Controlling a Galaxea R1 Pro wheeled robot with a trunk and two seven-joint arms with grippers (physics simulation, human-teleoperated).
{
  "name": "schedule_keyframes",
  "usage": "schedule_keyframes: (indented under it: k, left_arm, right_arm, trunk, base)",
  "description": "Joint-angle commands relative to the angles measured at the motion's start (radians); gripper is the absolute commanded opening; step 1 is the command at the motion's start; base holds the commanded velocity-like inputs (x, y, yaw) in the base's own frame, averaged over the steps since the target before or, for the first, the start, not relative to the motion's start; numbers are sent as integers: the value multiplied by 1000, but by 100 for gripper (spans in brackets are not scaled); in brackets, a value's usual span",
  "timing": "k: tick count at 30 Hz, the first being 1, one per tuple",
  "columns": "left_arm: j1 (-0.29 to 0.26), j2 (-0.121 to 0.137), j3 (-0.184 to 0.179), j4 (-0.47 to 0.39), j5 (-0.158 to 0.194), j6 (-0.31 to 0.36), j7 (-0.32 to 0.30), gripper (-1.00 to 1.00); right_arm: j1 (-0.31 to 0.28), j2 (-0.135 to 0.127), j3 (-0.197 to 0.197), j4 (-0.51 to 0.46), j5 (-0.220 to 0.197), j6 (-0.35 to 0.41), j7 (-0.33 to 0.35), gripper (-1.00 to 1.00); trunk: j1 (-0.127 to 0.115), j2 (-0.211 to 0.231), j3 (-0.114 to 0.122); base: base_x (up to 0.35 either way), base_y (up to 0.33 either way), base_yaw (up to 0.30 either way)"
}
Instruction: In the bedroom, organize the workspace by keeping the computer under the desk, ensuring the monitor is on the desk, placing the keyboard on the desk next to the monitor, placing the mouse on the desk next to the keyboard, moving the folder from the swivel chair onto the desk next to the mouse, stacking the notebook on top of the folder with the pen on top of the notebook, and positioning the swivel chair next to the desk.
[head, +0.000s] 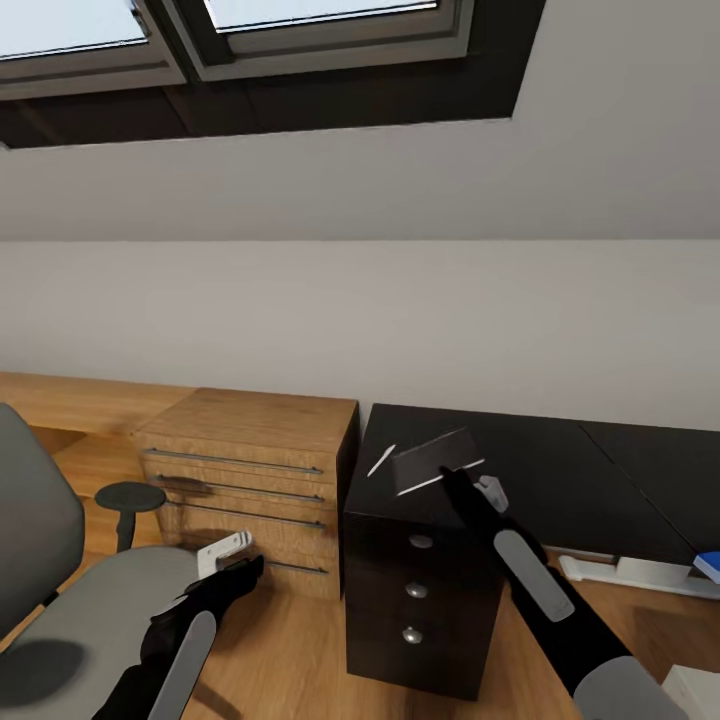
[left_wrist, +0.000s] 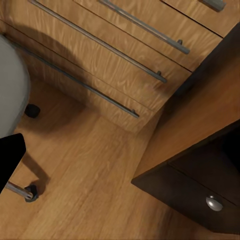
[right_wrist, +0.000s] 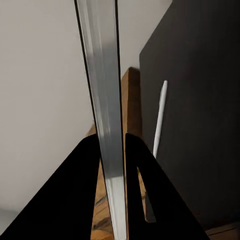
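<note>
Right claw (head: 458, 478) is clamped on a thin dark flat notebook with a pale edge (head: 432, 461). In the right wrist view both black fingers (right_wrist: 85, 190) press against its grey-white edge (right_wrist: 102, 100), with no gap to the sheet. In the head view the notebook sits tilted at centre frame, over the top of the dark brown three-knob drawer cabinet (head: 420, 590); I can't tell whether it is lifted off the top or touching it.

A slim white pen (head: 381, 460) lies on the cabinet top just left of the notebook, apart from it; it also shows in the right wrist view (right_wrist: 160, 117).

Left claw (head: 240, 575) hangs low at lower left of the head view, above the grey padded swivel chair seat (head: 90, 610), touching nothing that I can see. One black finger (left_wrist: 10, 160) shows at the left edge of the left wrist view; I can't tell how far that claw is open.

The light wood drawer unit with long metal bar handles (head: 250, 480) stands just left of the dark cabinet. The dark table top (head: 600, 470) runs to the right. The chair's black armrest (head: 130, 497) is at mid left.
</note>
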Motion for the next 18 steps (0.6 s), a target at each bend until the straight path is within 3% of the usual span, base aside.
schedule_keyframes:
  k: [1, 4, 9, 15, 18]
  left_arm:
    - [-1, 0, -1, -1, 11, 2, 10, 100]
    - [-1, 0, -2, -1, 11, 2, 10, 100]
    - [-1, 0, -10, -1, 11, 2, 10, 100]
    - [-1, 0, -15, 0, 11, 2, 12, 100]
    - [-1, 0, -15, 0, 11, 2, 12, 100]
  right_arm:
    - [-1, -2, 0, -6, -9, 0, -13, -100]
    - [0, -3, -9, -18, -12, 2, -35, -100]
    - [0, -3, -89, -18, -31, 4, -43, -100]
    - [0, -7, -161, -15, -40, 4, -47, -100]
    - [1, -24, -230, -13, -41, 4, -50, -100]
  trunk:
    - [0, -1, -1]
    - [0, -1, -1]
    - [0, -1, -1]
    - [0, -1, -1]
    - [0, -1, -3]
  base:
    - [0, 0, 0]
    - [-79, 0, 0]
    - [-279, -25, 0]
    - [-200, -232, 0]
    - [-59, -232, -118]
